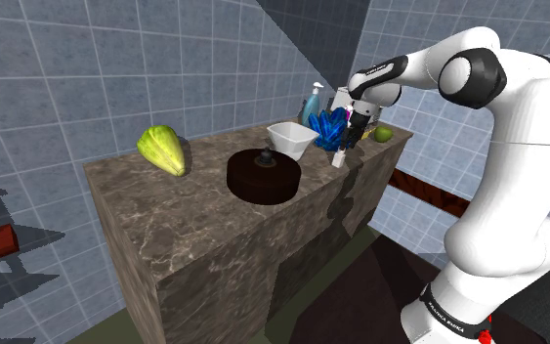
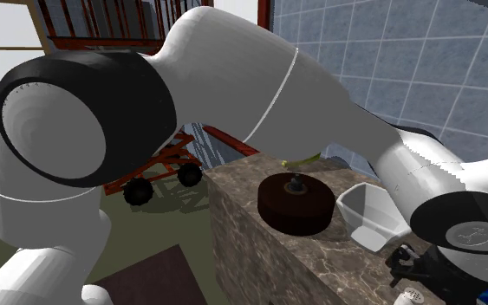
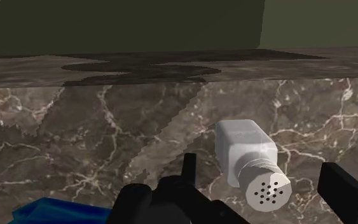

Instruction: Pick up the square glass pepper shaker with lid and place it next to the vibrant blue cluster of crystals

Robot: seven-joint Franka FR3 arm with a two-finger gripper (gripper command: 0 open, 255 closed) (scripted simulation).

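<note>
Blue-grey tiled walls back a brown veined marble counter point(image 1: 194, 205) in the shoulder view. The small square clear shaker with a pale perforated lid point(image 1: 341, 156) sits just beside the bright blue crystal cluster point(image 1: 328, 127), around its 5 o'clock, and the black two-finger gripper point(image 1: 358, 135) hangs at the shaker's 1 o'clock. Second exterior view: the lid pokes in close at the crystals' 9 o'clock. Wrist view's the key bit: fingers spread apart, shaker between them untouched, lid end facing the hand, so I'd guess any move runs straight along that axis.
</note>
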